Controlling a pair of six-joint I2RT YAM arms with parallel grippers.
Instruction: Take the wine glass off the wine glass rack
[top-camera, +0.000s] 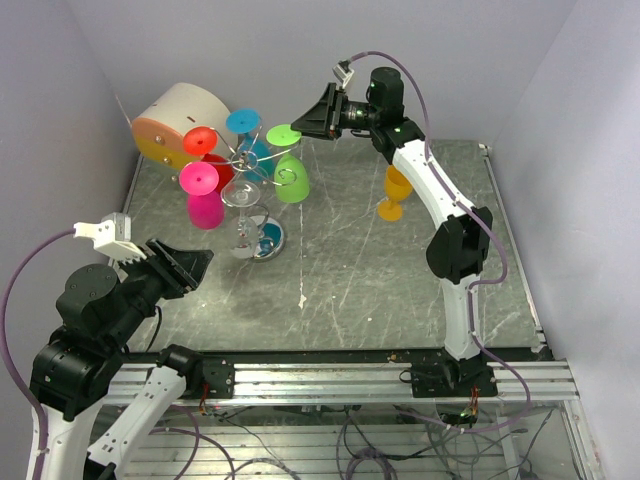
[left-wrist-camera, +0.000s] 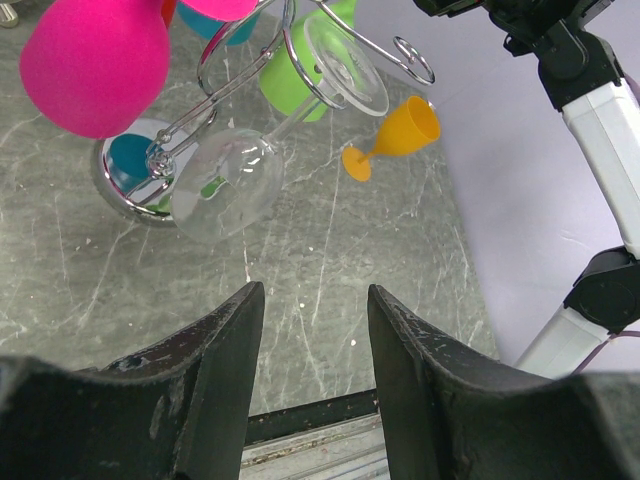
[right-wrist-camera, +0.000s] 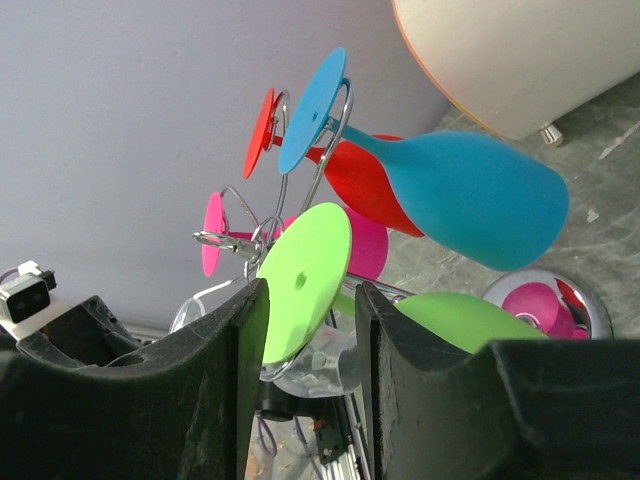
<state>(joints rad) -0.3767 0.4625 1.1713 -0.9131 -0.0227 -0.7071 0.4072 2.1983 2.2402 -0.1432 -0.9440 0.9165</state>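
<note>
Right claw (right-wrist-camera: 310, 289), two o'clock of the wine glass rack (top-camera: 247, 160), straddles the green glass (right-wrist-camera: 460, 318) foot, unclamped. Left claw (left-wrist-camera: 315, 294) hangs half open.

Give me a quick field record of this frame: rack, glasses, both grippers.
rack: wire stand, upright, back left of table
on rack: red glass, blue glass, green glass, pink glass, clear glass, hung by their feet
off rack: orange glass, upright by the right arm
left gripper: open, empty, short of the clear glass
right gripper: open, at the green glass's foot; contact unclear
behind rack: beige drum
</note>
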